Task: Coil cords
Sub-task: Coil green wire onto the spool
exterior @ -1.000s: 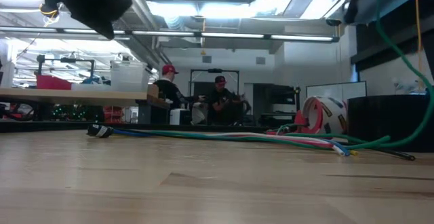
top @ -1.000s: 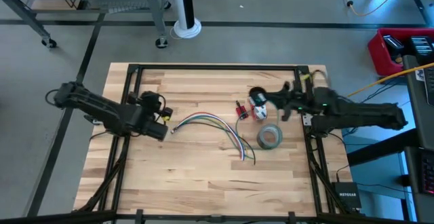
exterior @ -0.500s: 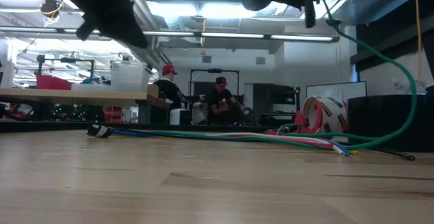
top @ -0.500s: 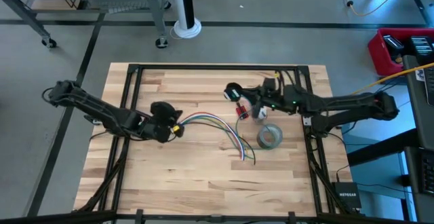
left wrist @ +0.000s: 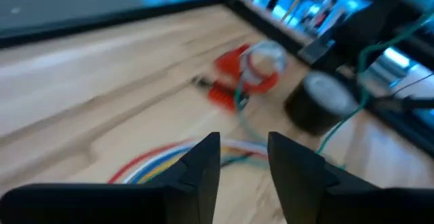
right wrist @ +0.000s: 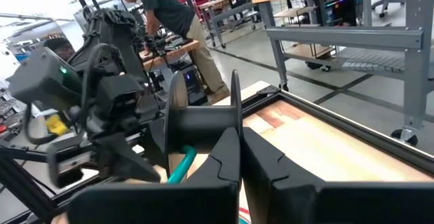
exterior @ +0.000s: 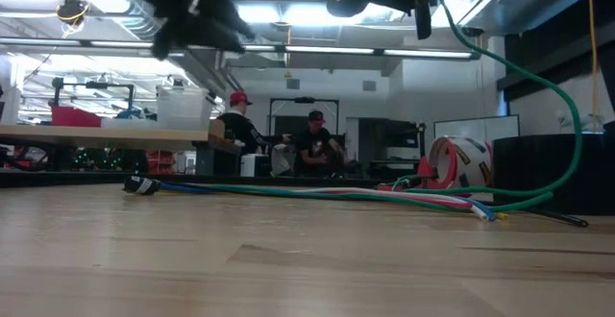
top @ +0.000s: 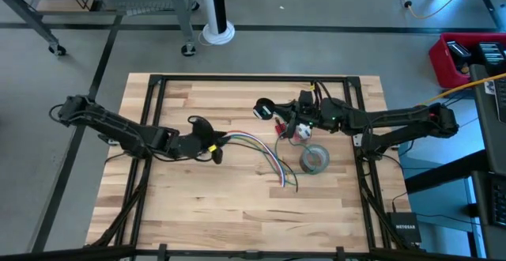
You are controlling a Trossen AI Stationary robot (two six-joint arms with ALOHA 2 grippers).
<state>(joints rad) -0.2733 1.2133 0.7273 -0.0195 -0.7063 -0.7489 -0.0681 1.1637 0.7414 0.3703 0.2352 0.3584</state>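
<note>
Cords (top: 257, 146) lie on the table just ahead of the left gripper (top: 215, 152), whose fingers stand apart. Right gripper (top: 273, 112), pressed together, holds a spool (right wrist: 203, 125) above. Next, I think, grasping the bundle's end.

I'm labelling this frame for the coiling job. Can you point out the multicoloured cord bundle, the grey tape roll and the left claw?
multicoloured cord bundle (top: 254, 143): high view, middle of the arched strands.
grey tape roll (top: 314, 160): high view, on its ring wall.
left claw (left wrist: 243, 157): left wrist view, midway between its two fingertips.
</note>
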